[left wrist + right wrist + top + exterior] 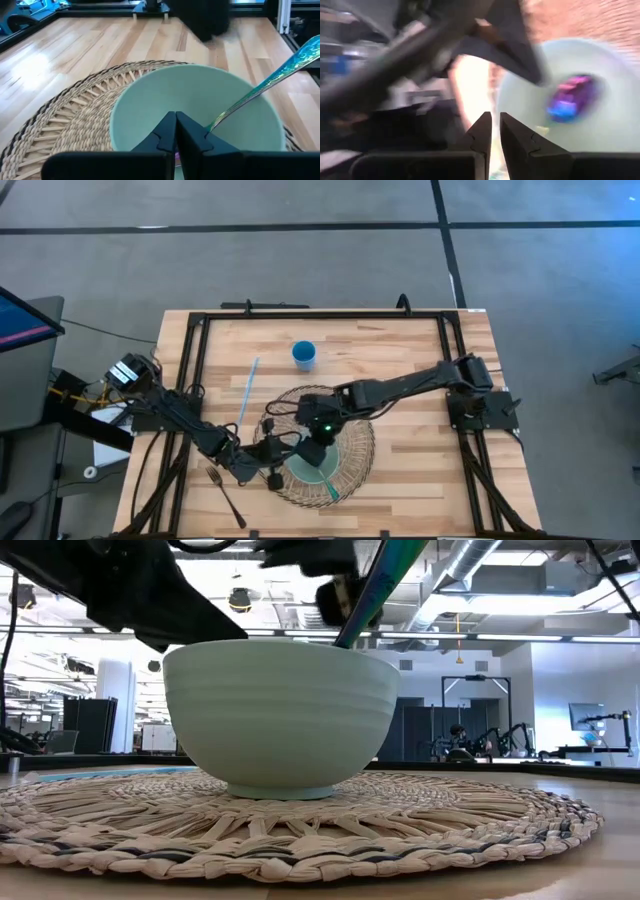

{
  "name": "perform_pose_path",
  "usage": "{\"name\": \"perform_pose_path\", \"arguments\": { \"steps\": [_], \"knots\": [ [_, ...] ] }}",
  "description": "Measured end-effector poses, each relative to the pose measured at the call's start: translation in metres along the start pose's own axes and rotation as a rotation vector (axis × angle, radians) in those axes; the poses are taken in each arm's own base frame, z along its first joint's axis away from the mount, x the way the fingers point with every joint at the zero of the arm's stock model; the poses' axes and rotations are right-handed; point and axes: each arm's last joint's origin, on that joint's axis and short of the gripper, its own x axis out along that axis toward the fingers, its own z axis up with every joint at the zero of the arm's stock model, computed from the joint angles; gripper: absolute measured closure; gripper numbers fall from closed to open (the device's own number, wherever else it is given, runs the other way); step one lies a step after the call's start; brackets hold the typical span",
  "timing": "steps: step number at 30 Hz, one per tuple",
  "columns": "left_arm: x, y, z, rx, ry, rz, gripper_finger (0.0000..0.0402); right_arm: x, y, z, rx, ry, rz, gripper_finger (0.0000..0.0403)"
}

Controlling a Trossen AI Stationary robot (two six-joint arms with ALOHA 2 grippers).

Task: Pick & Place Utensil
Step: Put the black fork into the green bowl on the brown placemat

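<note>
Now the spoon (270, 80) is sitting in the bowl (150, 107).
It is leaning on the bowl's rim on the woven mat (355, 465). The left fingers (176, 131) are pressed together, holding nothing, just above the bowl. The right fingers (495, 131) are narrow and holding nothing too. A fork (226, 494) and a straw (247, 388) are waiting on the worktop (420, 470), so more may be left.

No text, label, brand or number can be read anywhere
</note>
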Motion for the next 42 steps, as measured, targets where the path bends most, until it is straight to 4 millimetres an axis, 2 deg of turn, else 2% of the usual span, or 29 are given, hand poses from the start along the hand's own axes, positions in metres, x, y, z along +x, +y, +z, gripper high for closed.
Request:
{"name": "perform_pose_path", "arguments": {
  "steps": [4, 9, 14, 17, 21, 28, 34, 38, 42],
  "knots": [
    [-0.007, 0.000, 0.008, -0.046, -0.025, -0.019, 0.0390, -0.035, 0.008, -0.013, -0.093, -0.095, -0.187, 0.0370],
    [-0.019, 0.008, 0.029, -0.097, -0.095, -0.008, 0.0390, -0.080, 0.023, -0.037, -0.203, -0.220, -0.379, 0.0372],
    [-0.033, 0.017, 0.048, -0.071, -0.160, 0.008, 0.0390, -0.105, 0.046, -0.069, -0.400, -0.326, -0.484, 0.0374],
    [-0.039, 0.021, 0.055, -0.075, -0.182, -0.008, 0.0390, -0.104, 0.054, -0.094, -0.487, -0.393, -0.563, 0.0374],
    [-0.044, 0.023, 0.061, -0.061, -0.198, -0.040, 0.0390, -0.100, 0.055, -0.125, -0.544, -0.451, -0.641, 0.0376],
    [-0.041, 0.033, 0.065, -0.061, -0.196, -0.006, 0.0380, -0.081, 0.030, -0.164, -0.539, -0.520, -0.720, 0.0375],
    [-0.033, 0.048, 0.071, -0.066, -0.210, 0.050, 0.0361, -0.065, 0.007, -0.180, -0.506, -0.558, -0.705, 0.0379],
    [-0.028, 0.058, 0.074, -0.127, -0.218, 0.092, 0.0359, -0.061, 0.000, -0.180, -0.518, -0.587, -0.730, 0.0383],
    [-0.024, 0.064, 0.075, -0.152, -0.222, 0.119, 0.0364, -0.060, 0.001, -0.173, -0.485, -0.607, -0.695, 0.0383]
  ]
}}
